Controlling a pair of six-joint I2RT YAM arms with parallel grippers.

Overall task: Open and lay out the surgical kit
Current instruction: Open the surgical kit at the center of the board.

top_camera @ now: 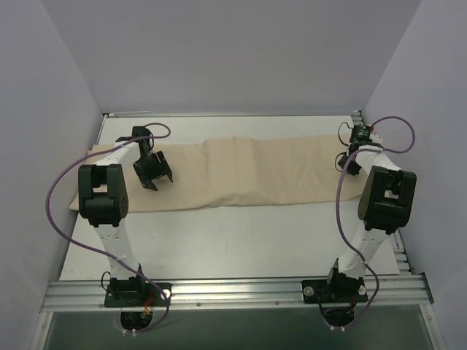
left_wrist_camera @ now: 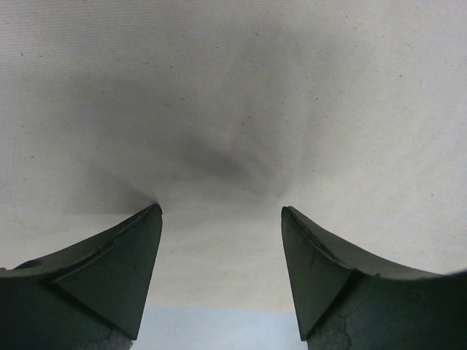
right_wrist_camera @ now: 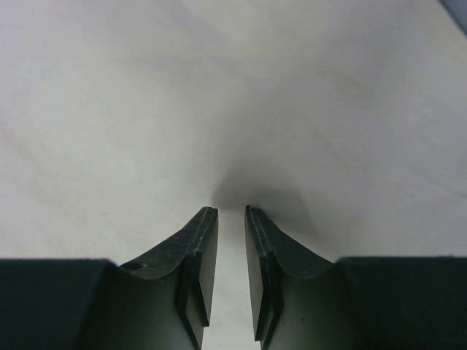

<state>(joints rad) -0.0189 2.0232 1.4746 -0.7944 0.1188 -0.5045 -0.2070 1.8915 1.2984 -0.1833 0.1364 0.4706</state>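
While the overhead view shows bare tabletop (top_camera: 233, 244) nearest the arm bases and, beyond it, the beige cloth wrap (top_camera: 248, 171) lying as one long creased band, only the wrist views settle the jaws. Over the wrap's left end, the left end effector (left_wrist_camera: 221, 211) is spread wide above the fabric, gripping nothing; at its right end, the right end effector (right_wrist_camera: 231, 210) shows a narrow slit with pale cloth visible through it.
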